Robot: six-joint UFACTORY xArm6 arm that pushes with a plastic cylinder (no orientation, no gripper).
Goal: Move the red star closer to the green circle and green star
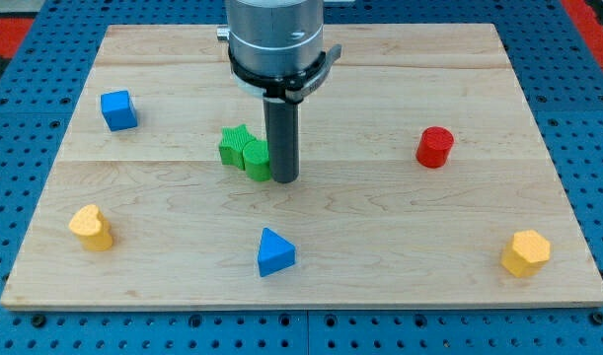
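The green star (233,142) and the green circle (257,160) lie touching each other near the board's middle, the circle at the star's lower right. My tip (283,180) rests on the board right against the green circle's right side. No red star shows in this view. The only red block I see is a red circle (434,147) far to the view's right of the tip. The arm's grey body hides part of the board above the tip.
A blue cube (118,109) sits at the upper left, a yellow heart-like block (92,227) at the lower left, a blue triangle (274,251) below the tip, and a yellow hexagon (525,252) at the lower right. The wooden board (380,256) lies on a blue pegboard.
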